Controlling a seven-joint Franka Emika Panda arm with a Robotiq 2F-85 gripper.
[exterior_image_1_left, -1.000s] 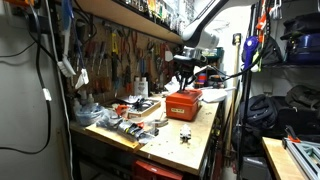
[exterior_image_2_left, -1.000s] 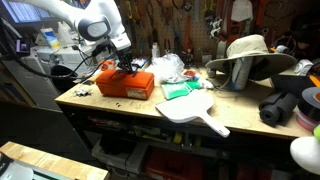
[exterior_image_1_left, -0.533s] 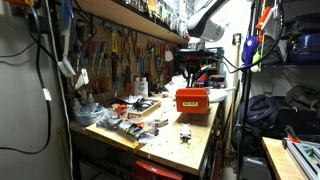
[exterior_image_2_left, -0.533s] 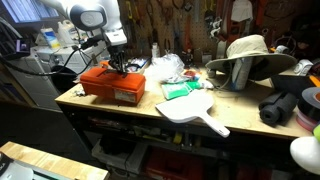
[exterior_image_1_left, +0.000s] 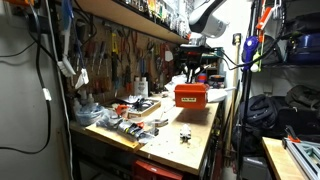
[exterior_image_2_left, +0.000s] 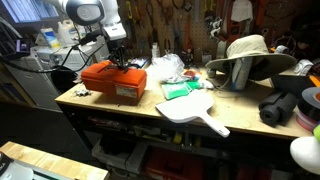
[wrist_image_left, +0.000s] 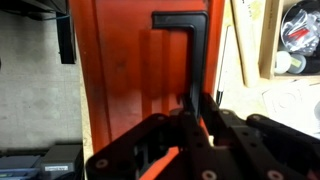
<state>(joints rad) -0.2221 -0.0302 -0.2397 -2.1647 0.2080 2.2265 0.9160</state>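
Wrist view: pincer (wrist_image_left: 197, 112) prob. tight on toolbox (wrist_image_left: 130, 70) handle (wrist_image_left: 196, 55)

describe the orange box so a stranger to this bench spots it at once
Find the cluttered wooden workbench under the wall of hanging tools. At the end away from the tan brimmed hat, the robot's pincer is shut on the black top handle of an orange toolbox. It is the only bright orange box there.

light: dim indoor, bright glare upper background | shadows: deep under shelves | focus: soft, low-resolution
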